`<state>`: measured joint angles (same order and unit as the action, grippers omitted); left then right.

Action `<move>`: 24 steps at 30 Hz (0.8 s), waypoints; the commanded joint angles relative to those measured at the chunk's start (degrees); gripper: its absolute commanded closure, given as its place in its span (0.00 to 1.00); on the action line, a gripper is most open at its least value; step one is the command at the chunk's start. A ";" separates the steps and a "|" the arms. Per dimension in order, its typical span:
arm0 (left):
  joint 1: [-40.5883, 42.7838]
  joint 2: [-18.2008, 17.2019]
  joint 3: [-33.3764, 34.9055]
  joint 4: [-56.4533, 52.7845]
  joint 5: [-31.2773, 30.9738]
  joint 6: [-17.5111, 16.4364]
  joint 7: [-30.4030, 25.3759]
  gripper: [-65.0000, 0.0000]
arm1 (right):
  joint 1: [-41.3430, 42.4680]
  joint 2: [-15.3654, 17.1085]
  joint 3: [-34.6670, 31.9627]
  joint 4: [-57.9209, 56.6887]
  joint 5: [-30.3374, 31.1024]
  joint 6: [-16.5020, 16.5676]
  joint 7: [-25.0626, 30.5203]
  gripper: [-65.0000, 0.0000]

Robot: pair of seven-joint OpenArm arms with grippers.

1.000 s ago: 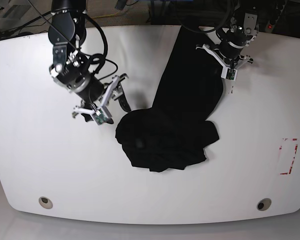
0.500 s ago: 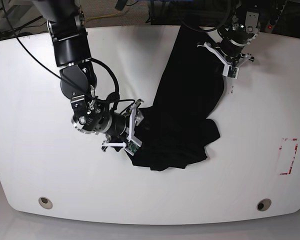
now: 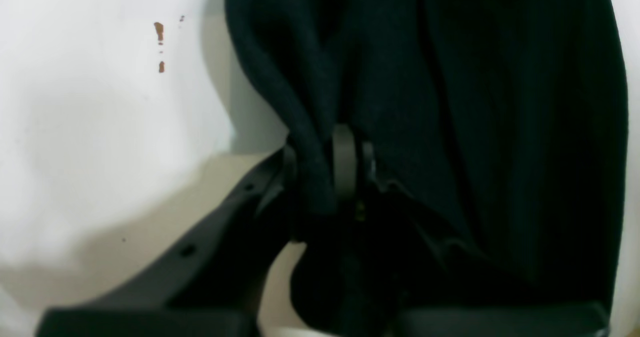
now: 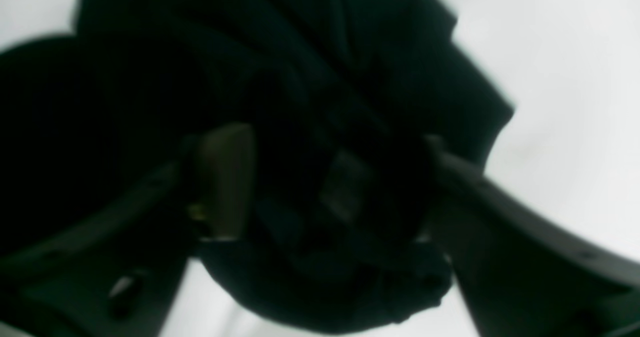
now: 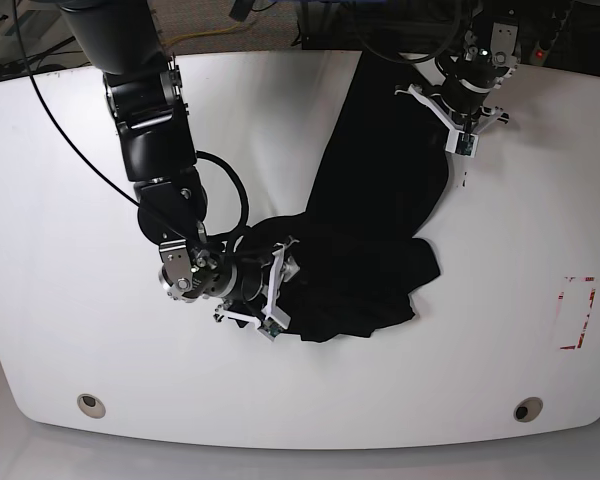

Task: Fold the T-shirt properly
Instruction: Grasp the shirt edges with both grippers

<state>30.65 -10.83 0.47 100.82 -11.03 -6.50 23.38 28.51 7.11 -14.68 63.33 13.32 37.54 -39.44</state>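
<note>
Two robot arms work a crumpled black T-shirt (image 5: 375, 220) on a white table (image 5: 70, 300).

At left in the base view, the right gripper (image 5: 272, 292) is held above the bunched lower end of the shirt, its jaws spread wide with dark folds lying between them; its wrist view is too blurred to say whether the fingers (image 4: 225, 177) touch the cloth. The shirt runs as a long, rumpled band from that heap up to the table's far edge, plain black with no print showing. At upper right, the left gripper (image 5: 458, 125) is clamped on a rolled edge of the fabric, pinched tight between its fingers (image 3: 344, 162). A red-marked patch (image 5: 578, 312) sits near the table's right edge.
</note>
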 commanded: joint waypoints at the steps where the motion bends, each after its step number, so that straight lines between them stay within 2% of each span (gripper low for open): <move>1: 0.77 -0.20 -0.07 0.15 0.70 0.30 2.34 0.94 | 2.04 -0.21 -1.37 -0.34 0.88 0.39 1.33 0.26; 7: 0.77 -0.29 -0.07 0.24 0.70 0.30 2.34 0.94 | 1.16 -1.97 -1.72 -1.04 0.35 0.04 4.06 0.30; 15: 0.77 -0.29 -0.07 0.24 0.70 0.30 2.34 0.94 | 1.16 -3.11 -1.72 -3.86 0.35 -0.22 4.76 0.31; 17: 0.77 -0.29 -0.07 0.24 0.70 0.30 2.34 0.94 | 0.89 -3.55 -1.63 -3.86 0.35 -0.22 5.46 0.38; 22: 0.77 -1.26 0.01 0.15 0.70 0.22 2.34 0.94 | 0.45 -3.82 -1.63 -3.86 0.35 -0.22 7.13 0.68; 24: 0.77 -1.35 0.01 0.15 0.70 0.22 2.34 0.94 | 0.45 -3.82 -1.63 -3.95 0.35 -0.31 7.57 0.69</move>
<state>30.68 -11.64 0.54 100.82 -11.09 -6.70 23.33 26.89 3.29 -16.58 58.63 12.49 37.12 -33.89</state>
